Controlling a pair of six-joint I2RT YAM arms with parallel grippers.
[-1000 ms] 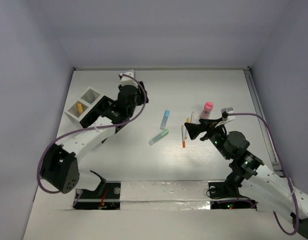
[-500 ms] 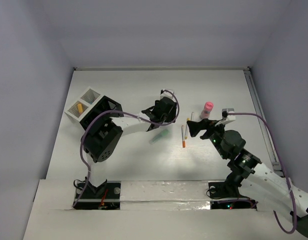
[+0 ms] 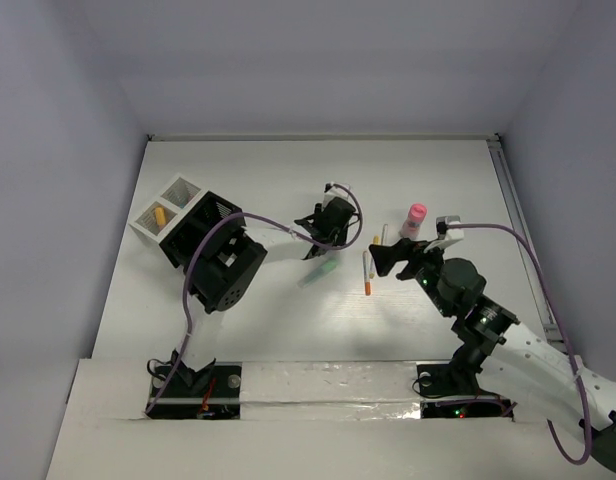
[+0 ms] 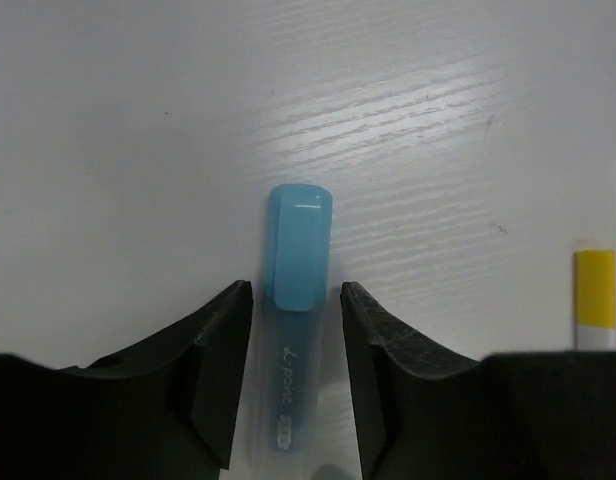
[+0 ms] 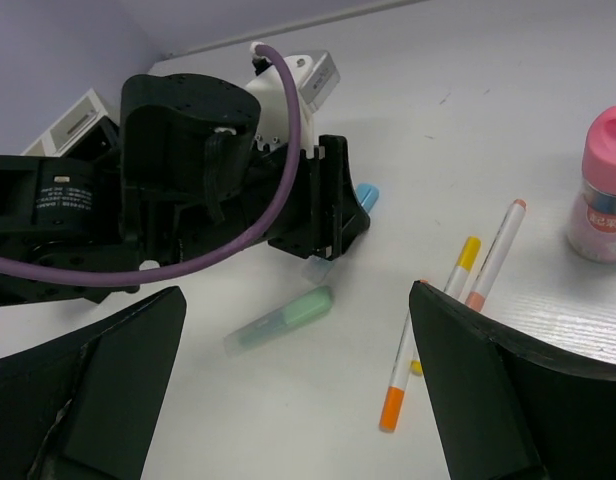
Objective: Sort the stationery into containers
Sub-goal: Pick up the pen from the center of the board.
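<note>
A blue marker (image 4: 293, 300) lies flat on the white table. My left gripper (image 4: 296, 292) is low over it, open, one jaw on each side with thin gaps. In the top view the left gripper (image 3: 328, 228) hides the marker. A green marker (image 3: 318, 273) lies just in front of it and also shows in the right wrist view (image 5: 280, 318). Thin white pens (image 3: 368, 270) with orange and yellow ends (image 5: 458, 268) lie to the right. My right gripper (image 3: 388, 258) is open wide and empty, above the table beside the pens.
A small pink cup (image 3: 415, 219) stands upright behind the pens. A black slotted organiser (image 3: 193, 232) and white mesh cups (image 3: 168, 208) stand at the far left; one cup holds an orange marker (image 3: 159, 215). A yellow pen end (image 4: 594, 300) lies right of the left gripper.
My left arm has swung from the organiser to the middle of the table and come down over the blue marker. The right gripper has shifted only slightly.
</note>
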